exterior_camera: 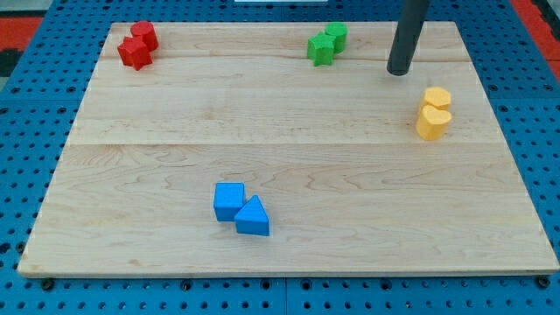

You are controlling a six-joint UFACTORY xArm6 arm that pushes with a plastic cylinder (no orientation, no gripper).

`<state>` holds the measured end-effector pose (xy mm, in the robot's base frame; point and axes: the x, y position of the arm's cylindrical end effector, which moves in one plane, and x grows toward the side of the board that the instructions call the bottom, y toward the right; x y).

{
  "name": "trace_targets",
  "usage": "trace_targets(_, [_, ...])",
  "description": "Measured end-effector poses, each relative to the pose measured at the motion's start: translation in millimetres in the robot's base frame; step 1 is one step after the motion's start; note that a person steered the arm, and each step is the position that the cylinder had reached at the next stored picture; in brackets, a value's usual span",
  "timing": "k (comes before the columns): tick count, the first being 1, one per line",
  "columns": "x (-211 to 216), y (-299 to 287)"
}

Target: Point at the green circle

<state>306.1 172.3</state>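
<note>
The green circle (336, 35) sits near the view's top, right of centre, touching a green star (320, 49) just below and to its left. My tip (399, 72) rests on the board to the right of both green blocks, a short gap away and slightly lower in the view. The dark rod rises from the tip out of the view's top.
A wooden board (289, 131) lies on a blue pegboard. Two red blocks (137, 45) sit at the top left. Two yellow blocks (434, 112) stand at the right, below my tip. A blue cube (228, 200) and a blue triangle (253, 217) touch at the lower middle.
</note>
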Motion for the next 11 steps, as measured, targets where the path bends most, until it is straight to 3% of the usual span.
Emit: trace_targets(11, [17, 24])
